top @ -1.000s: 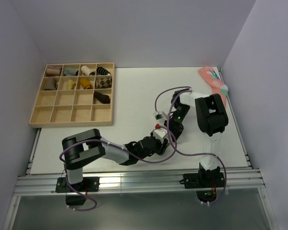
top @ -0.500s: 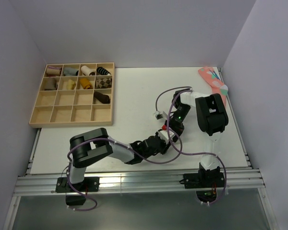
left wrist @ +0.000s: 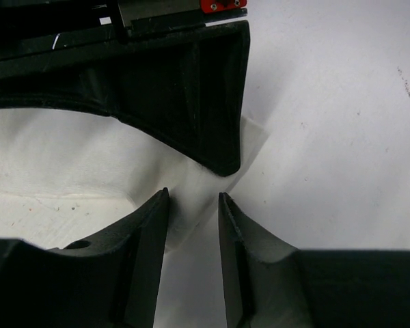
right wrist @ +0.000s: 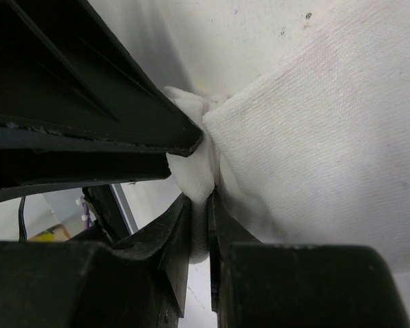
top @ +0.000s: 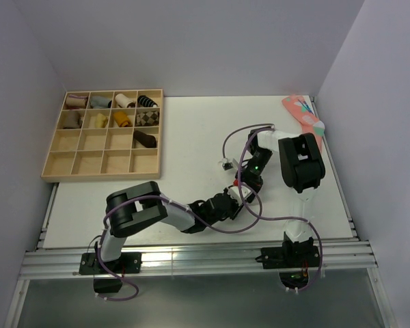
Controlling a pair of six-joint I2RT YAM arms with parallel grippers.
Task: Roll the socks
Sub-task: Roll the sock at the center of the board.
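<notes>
The left gripper (left wrist: 191,205) lies low over the table (top: 184,137), its arm stretched rightward, jaws slightly apart astride a corner of the socks (left wrist: 89,154). Just right, the right gripper (right wrist: 199,205), arm folded downward, pinches a fold of them.

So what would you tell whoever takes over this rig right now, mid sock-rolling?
Right gripper: shut on a bunched fold of the socks.
Left gripper: jaws narrowly apart over a corner of the socks, facing the right gripper; no firm grip visible.
The socks: white, mostly flat on the table, right of centre, between the two grippers.
Done: one edge gathered.
Left: the roll itself; no cylinder formed yet.
The wooden tray at far left holds other rolls.
</notes>
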